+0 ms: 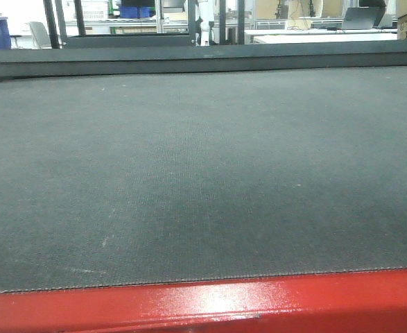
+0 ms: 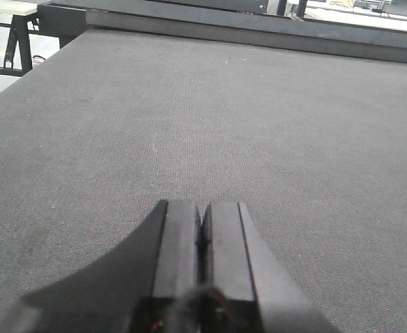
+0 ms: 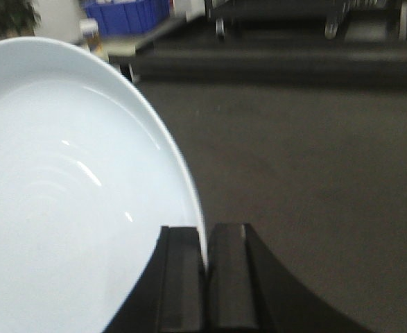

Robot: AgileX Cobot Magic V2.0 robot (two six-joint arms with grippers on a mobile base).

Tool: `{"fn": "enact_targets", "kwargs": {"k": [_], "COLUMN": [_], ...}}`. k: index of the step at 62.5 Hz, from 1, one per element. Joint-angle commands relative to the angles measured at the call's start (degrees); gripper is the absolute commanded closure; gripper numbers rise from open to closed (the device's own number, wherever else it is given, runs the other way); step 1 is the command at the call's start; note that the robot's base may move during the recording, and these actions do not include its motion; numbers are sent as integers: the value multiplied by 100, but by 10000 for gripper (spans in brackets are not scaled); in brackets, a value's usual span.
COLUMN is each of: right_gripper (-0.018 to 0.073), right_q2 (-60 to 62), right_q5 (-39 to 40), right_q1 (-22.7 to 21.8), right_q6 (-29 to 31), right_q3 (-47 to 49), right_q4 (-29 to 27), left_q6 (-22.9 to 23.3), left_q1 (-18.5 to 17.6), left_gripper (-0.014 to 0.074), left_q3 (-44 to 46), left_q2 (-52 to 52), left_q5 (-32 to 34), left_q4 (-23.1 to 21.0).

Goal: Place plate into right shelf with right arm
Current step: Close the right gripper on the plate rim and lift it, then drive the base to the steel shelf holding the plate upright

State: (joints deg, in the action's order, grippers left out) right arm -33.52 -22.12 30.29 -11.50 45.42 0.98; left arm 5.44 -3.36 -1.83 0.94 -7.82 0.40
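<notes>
The right claw [image 3: 204,277] is pinching the white plate [image 3: 64,208] by its rim, one finger on either side of the edge, and the plate stands tilted up over the dark tabletop [image 3: 314,173]. Over to the left claw [image 2: 202,239]: pressed together, gripping nothing, low above the tabletop. Blue bins [image 3: 127,15] sit blurred beyond the tabletop's far edge.
</notes>
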Motion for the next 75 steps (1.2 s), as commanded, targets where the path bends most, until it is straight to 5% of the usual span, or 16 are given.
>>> {"fn": "enact_targets", "kwargs": {"k": [1,16,29,75], "right_gripper": [505,505,505,505], "right_q2": [684,2537,2938,2938], "right_q5": [631,1446,2537,2476], "right_q1": [-28,-28,-28,-28], "right_q6": [50,50,50,50], "right_q3": [-225,-1336,-1902,-1915], "right_q4": [120,556,555,555], "left_q6": [34,34,34,34], "left_q1": [-11,-11,-11,-11], "left_gripper": [643,643,643,643], "left_q3": [-54,-54,-54,-54], "left_q2": [45,45,45,45], "left_q5": [492,492,492,492], "left_q4": [1,1,1,1]}}
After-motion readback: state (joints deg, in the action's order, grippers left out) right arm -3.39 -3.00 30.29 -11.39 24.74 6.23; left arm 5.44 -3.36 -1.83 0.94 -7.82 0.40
